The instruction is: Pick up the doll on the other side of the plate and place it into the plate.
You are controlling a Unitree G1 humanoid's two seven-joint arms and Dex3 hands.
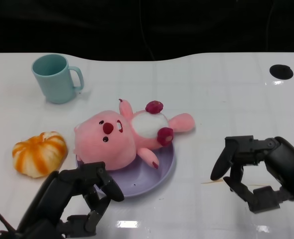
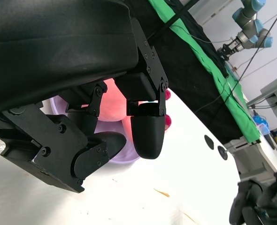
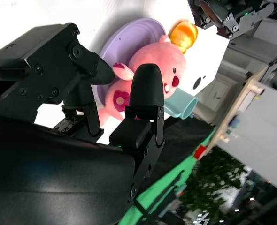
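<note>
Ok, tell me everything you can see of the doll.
The doll is a pink plush animal with a white belly, dark red nose, paws and feet, and small pink ears. It lies on its back across the purple plate, head at the plate's left edge, lower end reaching past the rim onto the table. It looks soft. Neither hand touches it.

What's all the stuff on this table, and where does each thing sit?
doll: one, pink plush with dark red paws, lying on its back across the plate, feet toward the far right.
plate: one, lilac, near the table's middle, under the doll.
mug: one, pale teal, far left, upright, handle to the right.
pumpkin: one, orange and white striped, left of the plate.
table: one, white, with black round holes at its far right.
left hand: one, black, near edge, in front of the plate, holding nothing.
right hand: one, black, right of the plate, holding nothing.
</note>
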